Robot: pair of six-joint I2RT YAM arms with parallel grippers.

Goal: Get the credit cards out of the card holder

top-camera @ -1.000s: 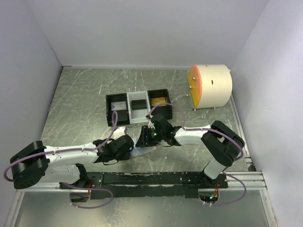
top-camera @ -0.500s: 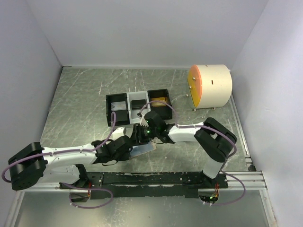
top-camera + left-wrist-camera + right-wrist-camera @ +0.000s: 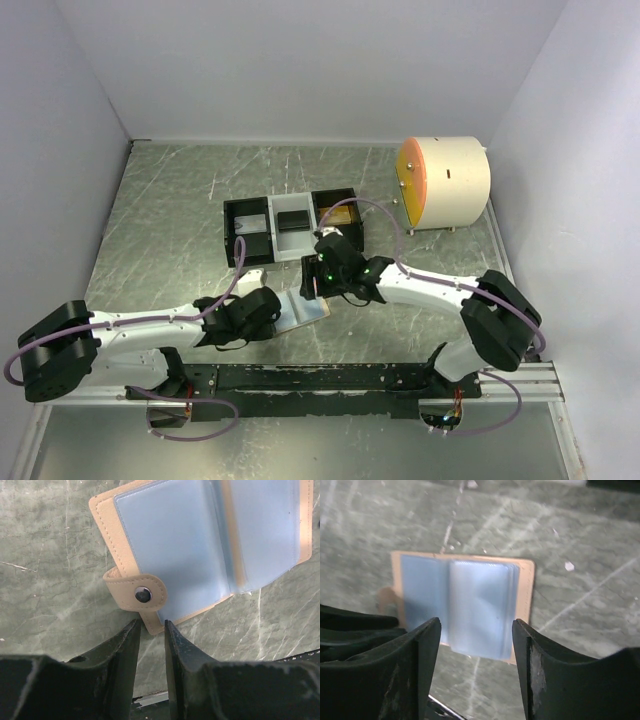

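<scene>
The right end effector [image 3: 476,625] has lifted and drawn back from the card holder [image 3: 303,312], and its jaws have spread wide with nothing between them; I judge it has finished one trip and is lining up for the next reach; the holder lies open on the bench [image 3: 170,230], pale blue leaves up, now less covered by the arms than a moment ago; the left end effector [image 3: 150,627] is narrowed to a slim gap on the holder's edge by the snap tab [image 3: 142,594], pinning it; a black card [image 3: 293,221], a gold card [image 3: 337,211] and a pale card [image 3: 251,224] sit in separate compartments; whether any card remains in the sleeves I cannot tell; a white drum [image 3: 445,182] stands well apart; the right arm's cable [image 3: 375,215] loops over the tray's right end.
</scene>
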